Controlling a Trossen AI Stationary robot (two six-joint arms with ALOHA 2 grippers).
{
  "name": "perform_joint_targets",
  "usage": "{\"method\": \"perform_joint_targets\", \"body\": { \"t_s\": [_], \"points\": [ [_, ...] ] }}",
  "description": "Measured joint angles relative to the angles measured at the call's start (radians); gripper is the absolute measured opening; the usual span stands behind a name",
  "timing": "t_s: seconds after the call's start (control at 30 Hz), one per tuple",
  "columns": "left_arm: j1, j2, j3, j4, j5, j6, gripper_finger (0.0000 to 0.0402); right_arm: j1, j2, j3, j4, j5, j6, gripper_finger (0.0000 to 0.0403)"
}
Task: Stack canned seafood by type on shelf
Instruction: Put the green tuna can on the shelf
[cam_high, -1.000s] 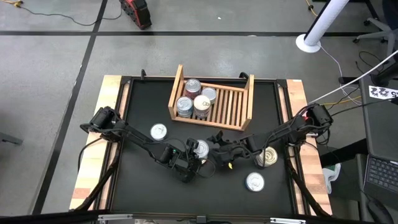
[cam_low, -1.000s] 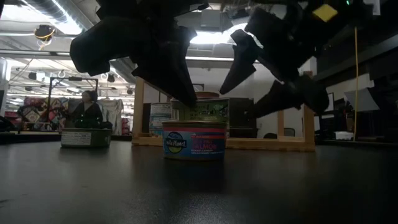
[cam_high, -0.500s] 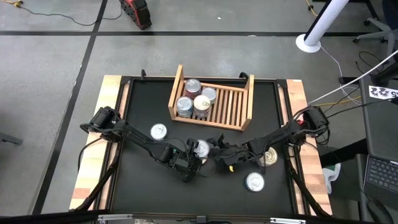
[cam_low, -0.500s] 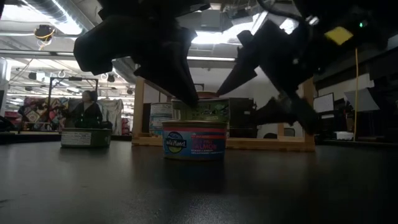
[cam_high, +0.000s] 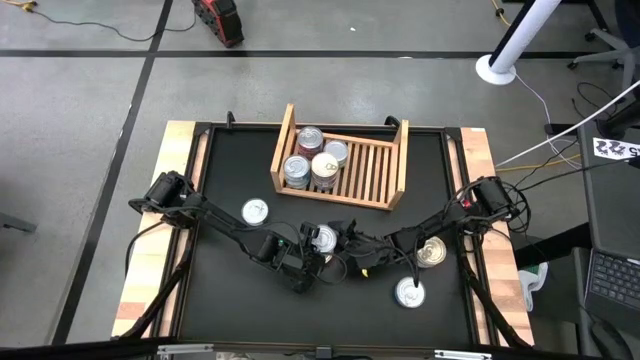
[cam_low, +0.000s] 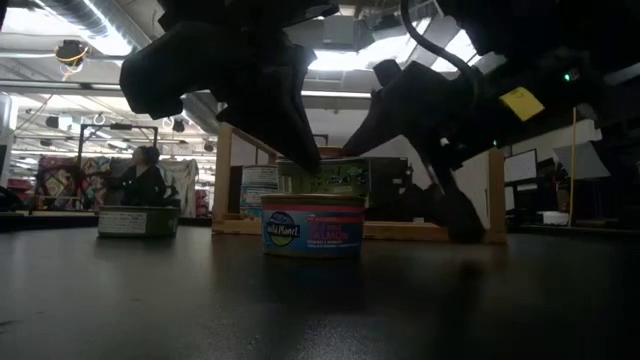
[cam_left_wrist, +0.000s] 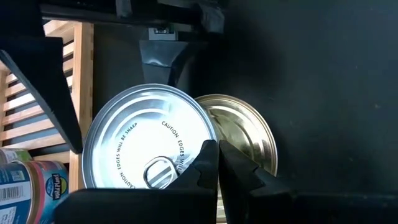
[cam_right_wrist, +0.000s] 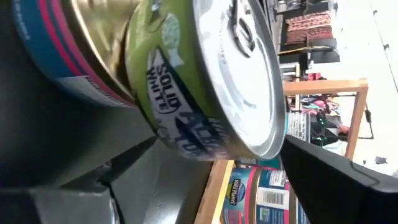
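Observation:
A green-labelled tin (cam_right_wrist: 205, 93) with a silvery lid (cam_left_wrist: 146, 143) sits on a pink-and-blue tin (cam_low: 312, 226) at the table's middle, shifted off-centre so the lower tin's golden top (cam_left_wrist: 249, 134) shows beside it. My left gripper (cam_left_wrist: 217, 155) is shut, with its tips at that silvery lid. My right gripper (cam_right_wrist: 217, 142) is open and comes in low from the right. Its fingers stand on either side of the green tin, and I see no touch. The wooden shelf (cam_high: 385, 165) at the back holds several tins (cam_high: 312, 160) at its left end. My left gripper has its shut fingertips (cam_left_wrist: 208, 163) on the green tin's silvery lid, near the rim (cam_left_wrist: 196, 146) beside the pull ring. The fingers slant down from the table's near left side. The tin stays on top of the pink-and-blue tin.
Loose tins stand on the black mat: one at the left (cam_high: 256, 211), a golden-topped one under the right arm (cam_high: 432, 252), and one near the front right (cam_high: 409, 291). The shelf's right half (cam_high: 375, 170) is bare slats. A person sits far off in the room (cam_low: 140, 180).
My right gripper has sunk toward the table and gone a little toward the stacked tins at the middle, tipping and rolling as it went. Its fingers stay open. My left gripper and both stacked tins have kept still.

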Motion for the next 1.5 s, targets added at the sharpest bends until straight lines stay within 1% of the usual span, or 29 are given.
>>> {"method": "perform_joint_targets", "body": {
  "t_s": [0.13, 0.23, 0.3, 0.47, 0.7, 1.03, 1.17, 1.33, 1.5],
  "points": [
    [0.0, 0.0, 0.0, -0.001, 0.0, 0.0, 0.0, 0.013, 0.0, 0.0, 0.045, 0.081, -0.013, 0.0315],
    [0.0, 0.0, 0.0, -0.001, -0.001, -0.001, 0.0, 0.035, 0.001, 0.0, 0.043, 0.085, -0.048, 0.0292],
    [0.0, 0.0, 0.0, -0.002, -0.001, -0.001, 0.0, 0.052, 0.001, 0.0, 0.037, 0.062, -0.051, 0.0273],
    [0.0, 0.0, 0.0, 0.0, -0.001, -0.003, 0.0, 0.067, 0.001, 0.0, 0.032, -0.034, -0.051, 0.0227],
    [0.0, -0.001, 0.0, 0.0, -0.009, -0.003, 0.0, 0.056, 0.001, 0.0, 0.031, -0.045, -0.052, 0.0189],
    [0.0, -0.001, 0.001, 0.001, -0.009, -0.003, 0.0001, 0.058, 0.001, 0.0, 0.031, -0.044, -0.055, 0.0182],
    [0.0, -0.001, 0.001, 0.002, -0.008, -0.003, 0.001, 0.058, 0.001, 0.0, 0.031, -0.043, -0.053, 0.0182],
    [-0.001, -0.001, 0.001, 0.018, -0.007, -0.002, 0.0037, 0.059, 0.001, 0.0, 0.03, -0.016, -0.049, 0.0181],
    [-0.004, 0.0, 0.001, 0.083, 0.0, -0.003, 0.0084, 0.059, 0.001, 0.0, 0.033, -0.01, -0.032, 0.0181]
  ]
}}
